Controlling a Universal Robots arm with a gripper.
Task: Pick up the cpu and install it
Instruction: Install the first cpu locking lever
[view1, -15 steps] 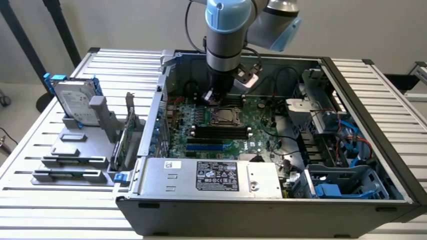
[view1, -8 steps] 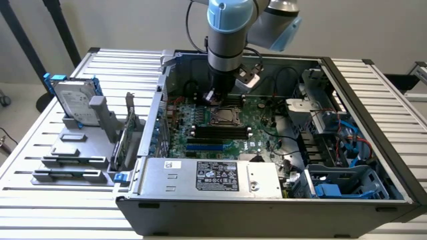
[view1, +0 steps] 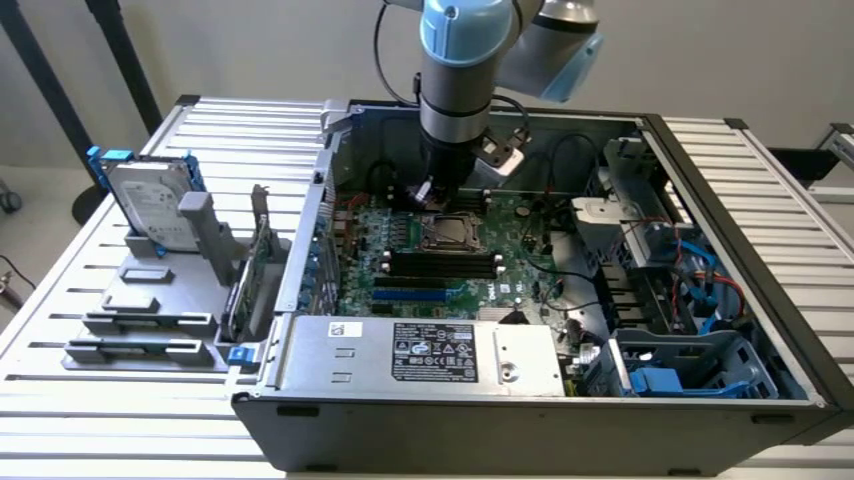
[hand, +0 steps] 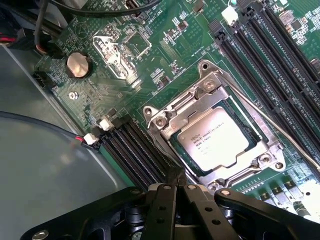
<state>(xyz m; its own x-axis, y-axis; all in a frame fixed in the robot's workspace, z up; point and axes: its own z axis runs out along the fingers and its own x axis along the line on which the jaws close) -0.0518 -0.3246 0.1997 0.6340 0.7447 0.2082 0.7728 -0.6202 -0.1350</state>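
1. The slatted metal worktop (view1: 80, 300) carries everything, running out past the case on the exterior view's left and right.
2. An open computer case (view1: 534, 410) sits in the middle of it, with a silver power supply (view1: 414, 352) along its near edge and blue-tabbed drive bays (view1: 674, 380) at the exterior view's right.
3. The robot arm (view1: 461, 60) comes down from above into the case, over the far part of the board.
4. The green motherboard (view1: 514, 275) lies flat on the case floor, with black memory slots (hand: 132, 150) beside the socket and a round coin battery (hand: 78, 64) near one edge.
5. A grey holder rack (view1: 147, 320) stands on the worktop at the exterior view's left, and a hard drive in a blue frame (view1: 150, 200) stands upright in it.
6. The gripper (hand: 176, 192) hangs just above the board, close beside the socket; its black jaws are drawn together with nothing between them.
7. The metal socket frame (hand: 160, 120) is down over the cpu's edges, its thin wire lever lying alongside.
8. The cpu (hand: 215, 137) sits flat inside that socket, silver top with printed text facing up, apart from the jaws. In the exterior view it (view1: 445, 234) lies just below the arm's tip.
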